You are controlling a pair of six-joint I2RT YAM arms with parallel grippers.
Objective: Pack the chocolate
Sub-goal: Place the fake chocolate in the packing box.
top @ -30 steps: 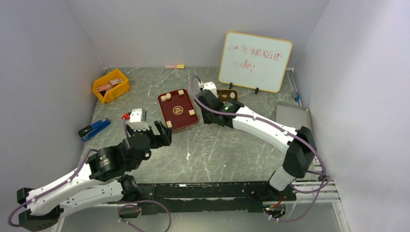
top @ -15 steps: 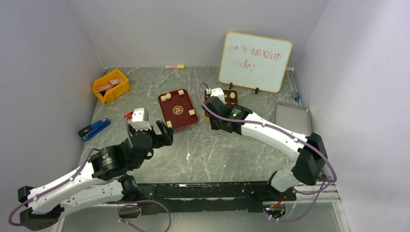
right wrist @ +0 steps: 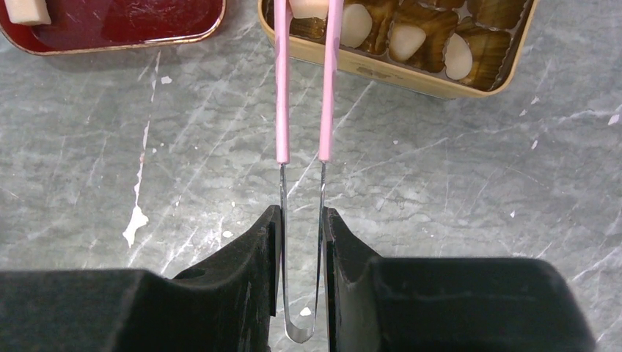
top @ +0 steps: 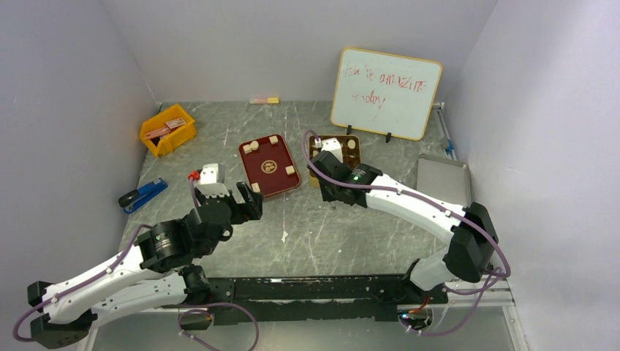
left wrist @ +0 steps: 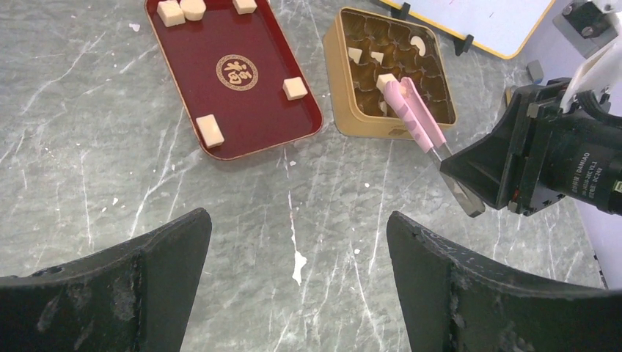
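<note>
The right gripper (right wrist: 302, 220) is pressed onto the metal arms of a pair of pink-tipped tweezers (right wrist: 282, 88), and the tweezer tips pinch one pale chocolate piece (left wrist: 386, 81) just over the compartments at the left side of the gold tin (left wrist: 367, 121). Compared with a second ago, the right wrist has drawn back toward the near edge and to the right, so that in the top view more of the tin now shows, though the wrist still covers much of it; the elbow has swung outward to the right as well. Several other chocolates (right wrist: 405, 40) lie in the tin's brown cups. Five more sit on the red tray (left wrist: 242, 103) just left of the tin: three along its far edge, one near its right side and one near its near-left corner, all where they were earlier. The left gripper (left wrist: 297, 235) hangs with its fingers spread wide and nothing between them, above the bare table just near of the tray, and it has barely shifted over the last second
</note>
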